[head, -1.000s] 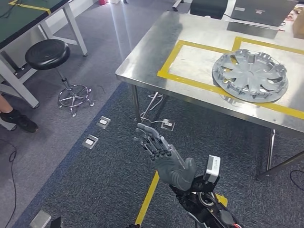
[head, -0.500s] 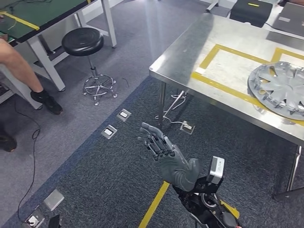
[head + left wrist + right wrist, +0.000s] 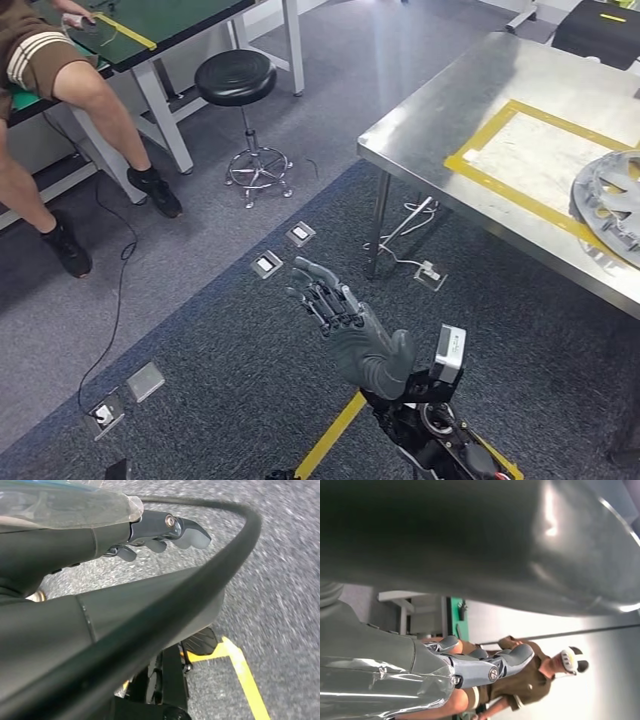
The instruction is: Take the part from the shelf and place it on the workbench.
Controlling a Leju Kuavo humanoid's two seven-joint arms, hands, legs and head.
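A silver wheel cover (image 3: pixel 611 205) lies flat on the steel workbench (image 3: pixel 453 120) at the right edge of the head view, beside a rectangle of yellow tape. My right hand (image 3: pixel 355 335) is raised over the dark carpet in front of me, fingers apart and holding nothing, well left of and below the bench. In the right wrist view the same hand (image 3: pixel 471 670) reaches out empty toward a seated person. In the left wrist view my left hand (image 3: pixel 166 530) hangs above the carpet with its fingers slightly bent and nothing in them.
A person (image 3: pixel 68 70) sits at a green table (image 3: pixel 166 20) at the far left, with a black stool (image 3: pixel 238 80) next to it. Floor sockets (image 3: pixel 264 265) and a cable lie on the floor. A yellow floor line (image 3: pixel 332 435) runs under my arm.
The whole view has swung to the left: the workbench and wheel cover slid toward the right edge and the seated person came into sight. My right hand keeps the same raised, empty pose.
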